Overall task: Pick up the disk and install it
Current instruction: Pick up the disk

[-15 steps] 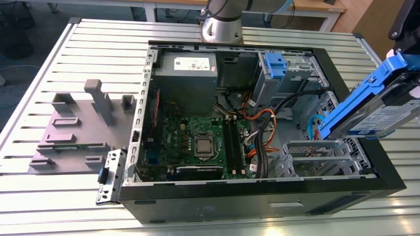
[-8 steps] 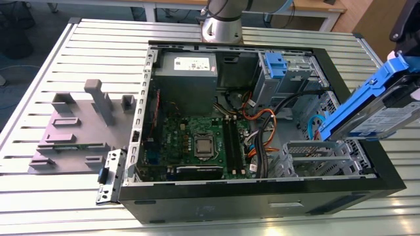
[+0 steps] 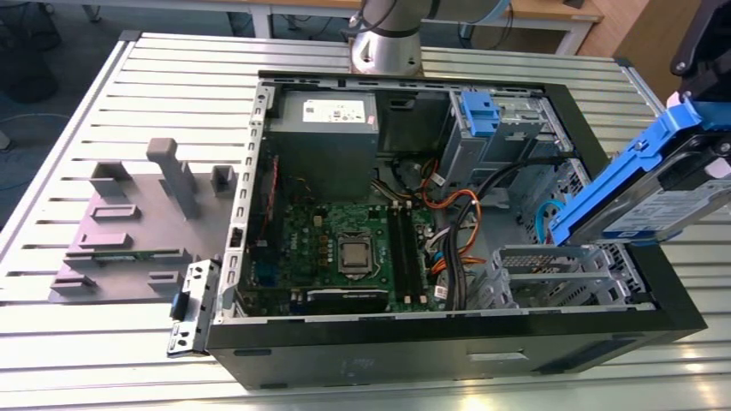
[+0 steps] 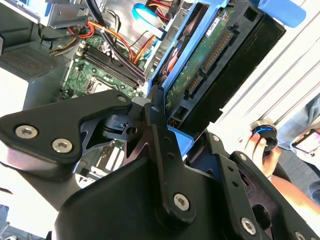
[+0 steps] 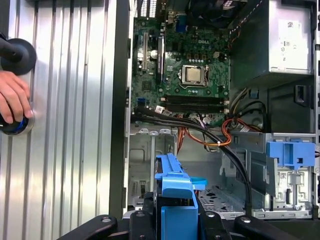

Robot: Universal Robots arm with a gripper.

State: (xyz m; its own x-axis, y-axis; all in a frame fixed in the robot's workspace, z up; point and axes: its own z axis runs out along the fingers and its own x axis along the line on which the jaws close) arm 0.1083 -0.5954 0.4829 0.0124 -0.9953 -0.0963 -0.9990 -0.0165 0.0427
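Exterior view: tool point(image 3: 697, 184) clamped on disk point(image 3: 645, 193), held tilted above PC case point(image 3: 457, 351) edge, exterior view's right. Level disk, align with drive cage point(image 3: 549, 274), keep clear of cables point(image 3: 457, 214).

The disk point(image 3: 674, 201) looks like silver metal in a glossy blue plastic carrier — the desk point(image 3: 92, 325) is ribbed, matt metal — the claw point(image 4: 165, 165) is matt black.
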